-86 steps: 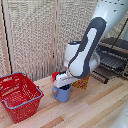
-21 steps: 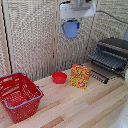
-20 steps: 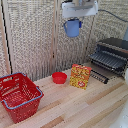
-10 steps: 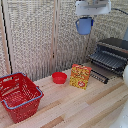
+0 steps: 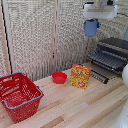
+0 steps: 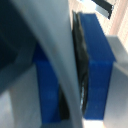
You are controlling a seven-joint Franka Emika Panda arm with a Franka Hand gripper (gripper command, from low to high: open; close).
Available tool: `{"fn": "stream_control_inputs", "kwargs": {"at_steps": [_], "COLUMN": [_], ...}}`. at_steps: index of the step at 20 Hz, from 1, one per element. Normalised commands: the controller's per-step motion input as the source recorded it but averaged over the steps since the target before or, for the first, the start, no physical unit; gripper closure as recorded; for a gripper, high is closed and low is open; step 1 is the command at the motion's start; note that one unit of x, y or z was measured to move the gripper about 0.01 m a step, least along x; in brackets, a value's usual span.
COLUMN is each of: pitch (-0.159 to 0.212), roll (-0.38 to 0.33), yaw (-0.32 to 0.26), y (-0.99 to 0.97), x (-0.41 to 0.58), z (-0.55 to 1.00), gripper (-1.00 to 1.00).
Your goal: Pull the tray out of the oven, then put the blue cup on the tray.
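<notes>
The gripper (image 5: 92,20) hangs high at the top of the exterior view, well above the table, and its upper body is cut off by the frame edge. The blue cup (image 5: 91,27) hangs beneath it, clamped in the closed fingers, clear of every surface and up and to the exterior view's left of the oven (image 5: 112,54). In the wrist view the blue cup (image 6: 97,70) fills most of the picture as a blurred blue mass, with a dark finger (image 6: 80,75) pressed along it; the handle cannot be made out clearly in either view.

The oven stands at the far right of the exterior view, partly cropped by the frame. Its door (image 5: 99,75) is folded down toward the table, and the tray (image 5: 106,60) sticks out from the opening as a dark rack of thin bars; how far it is still seated inside is hard to tell.

On the wooden table (image 5: 75,107) a yellow and red box (image 5: 80,76) stands upright just beside the door. A shallow red bowl (image 5: 59,77) lies to its left, and a red basket (image 5: 19,95) sits near the left edge.
</notes>
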Motion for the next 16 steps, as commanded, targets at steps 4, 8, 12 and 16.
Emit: {"fn": "stream_control_inputs", "kwargs": {"at_steps": [4,8,12,16], "pitch": [0.061,0.119,0.103,0.022], "roll": [-0.001,-0.012,-0.053,-0.119], "yaw": [-0.19,-0.161,-0.169,-0.16], "y": [-0.69,-0.74,-0.68,-0.44], "x": [0.013,0.044,0.096,0.062], "z": [0.0,-0.04,-0.18,-0.55], "gripper": [1.0,1.0,1.0,1.0]}}
